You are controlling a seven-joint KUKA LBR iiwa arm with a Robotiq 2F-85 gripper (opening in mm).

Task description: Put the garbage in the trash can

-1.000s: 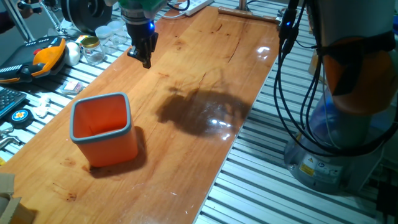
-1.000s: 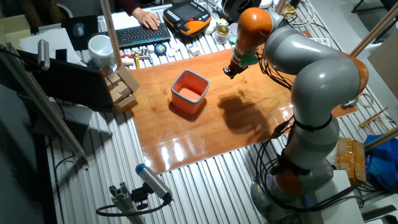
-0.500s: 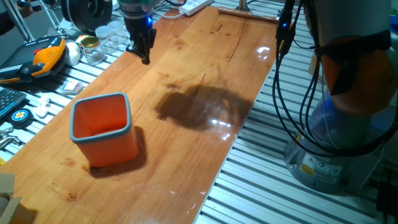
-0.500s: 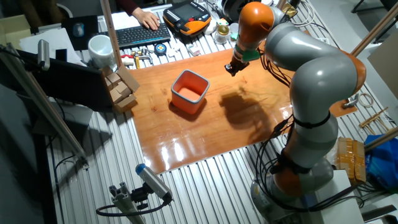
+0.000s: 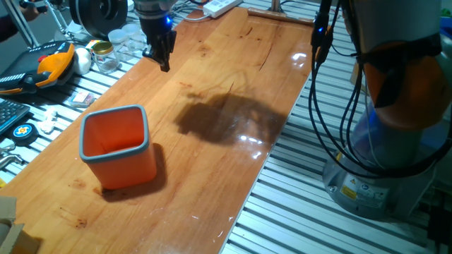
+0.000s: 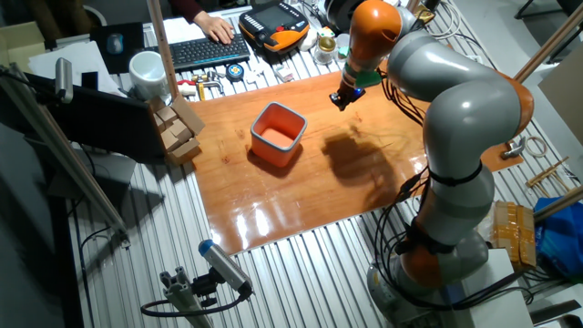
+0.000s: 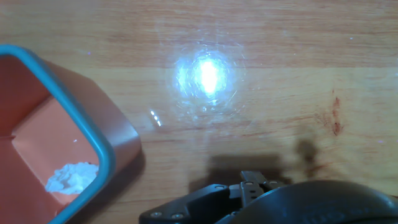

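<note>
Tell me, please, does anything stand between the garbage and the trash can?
Nothing does: in the hand view the garbage already lies on the floor inside the trash can. The end effector hangs apart from it, over the wooden table.

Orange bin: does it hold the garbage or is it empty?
It holds it: the hand view shows the crumpled white wad lying on the bin's floor.

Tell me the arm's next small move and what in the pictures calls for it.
Probably just keep backing the gripper up and away from the table, then stop. The hand view shows the garbage already lying on the floor of the trash can, the gripper hangs well clear of the bin, and nothing shows between its fingers, so no further pick seems needed.
</note>
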